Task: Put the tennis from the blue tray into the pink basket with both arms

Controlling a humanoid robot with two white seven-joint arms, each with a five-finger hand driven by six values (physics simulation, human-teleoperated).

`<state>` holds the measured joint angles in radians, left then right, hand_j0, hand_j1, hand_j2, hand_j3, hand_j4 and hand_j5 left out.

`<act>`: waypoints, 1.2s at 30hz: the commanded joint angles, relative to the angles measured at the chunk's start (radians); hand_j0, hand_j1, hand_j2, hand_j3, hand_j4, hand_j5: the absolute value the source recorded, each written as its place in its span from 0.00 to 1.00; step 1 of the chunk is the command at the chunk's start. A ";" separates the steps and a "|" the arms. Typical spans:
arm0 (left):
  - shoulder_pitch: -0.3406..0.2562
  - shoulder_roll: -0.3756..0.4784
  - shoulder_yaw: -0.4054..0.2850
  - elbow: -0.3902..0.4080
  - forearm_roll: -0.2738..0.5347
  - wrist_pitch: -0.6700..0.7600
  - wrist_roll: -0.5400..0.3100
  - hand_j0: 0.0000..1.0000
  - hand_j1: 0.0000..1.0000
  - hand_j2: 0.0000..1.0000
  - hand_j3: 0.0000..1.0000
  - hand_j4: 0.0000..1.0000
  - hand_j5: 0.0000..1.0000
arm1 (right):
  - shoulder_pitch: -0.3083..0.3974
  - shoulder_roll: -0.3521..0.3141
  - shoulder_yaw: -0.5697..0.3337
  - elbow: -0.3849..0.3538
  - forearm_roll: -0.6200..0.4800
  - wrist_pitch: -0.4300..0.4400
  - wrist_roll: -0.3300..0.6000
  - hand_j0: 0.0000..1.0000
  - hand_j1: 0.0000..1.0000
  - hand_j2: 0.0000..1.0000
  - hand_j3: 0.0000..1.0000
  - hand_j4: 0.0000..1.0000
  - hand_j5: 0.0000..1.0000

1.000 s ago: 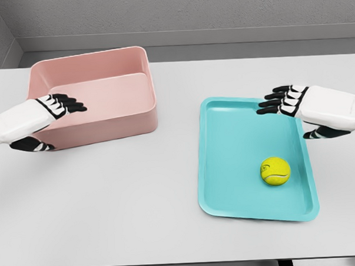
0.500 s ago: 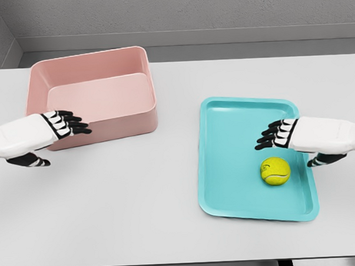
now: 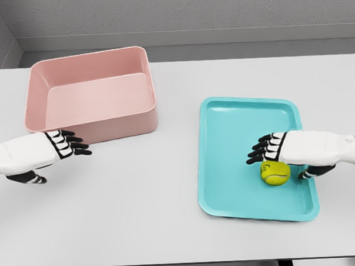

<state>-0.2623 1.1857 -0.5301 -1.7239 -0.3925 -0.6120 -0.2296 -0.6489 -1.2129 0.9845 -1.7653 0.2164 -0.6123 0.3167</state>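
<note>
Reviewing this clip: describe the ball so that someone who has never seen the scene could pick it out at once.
Start at the white table and find the blue tray on its right half, opposite the pink basket at the far left. The ball lies in the tray's near right part, just under the right hand. It is the only round, yellow-green thing in view.

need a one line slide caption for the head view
Right hand hovers open over the tennis ball on the blue tray; left hand waits open before the pink basket.

A pale grey table (image 3: 168, 186) is set before a grey textured wall (image 3: 184, 12), evenly lit.
</note>
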 commanded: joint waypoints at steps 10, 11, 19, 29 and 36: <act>0.005 0.003 0.001 0.000 0.009 0.001 0.000 1.00 1.00 1.00 1.00 1.00 1.00 | 0.003 0.033 0.014 0.000 -0.002 0.001 0.042 1.00 1.00 1.00 1.00 1.00 1.00; 0.005 0.003 0.001 0.000 0.009 0.001 0.000 1.00 1.00 1.00 1.00 1.00 1.00 | 0.003 0.033 0.014 0.001 -0.002 0.001 0.041 1.00 1.00 1.00 1.00 1.00 1.00; 0.005 0.005 0.001 0.000 0.010 0.001 0.000 1.00 1.00 1.00 1.00 1.00 1.00 | 0.003 0.044 0.026 0.006 0.006 0.001 0.062 1.00 1.00 1.00 1.00 1.00 1.00; 0.005 0.005 0.001 0.000 0.010 0.001 0.000 1.00 1.00 1.00 1.00 1.00 1.00 | 0.002 0.099 0.036 0.086 0.015 0.001 0.071 1.00 1.00 1.00 1.00 1.00 1.00; 0.005 0.003 0.001 -0.002 0.014 0.001 0.000 1.00 1.00 1.00 1.00 1.00 1.00 | 0.000 0.118 0.034 0.118 0.015 0.001 0.094 1.00 1.00 1.00 1.00 1.00 1.00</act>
<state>-0.2577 1.1876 -0.5296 -1.7262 -0.3853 -0.6120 -0.2305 -0.6489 -1.0972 1.0192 -1.6527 0.2376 -0.6126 0.4084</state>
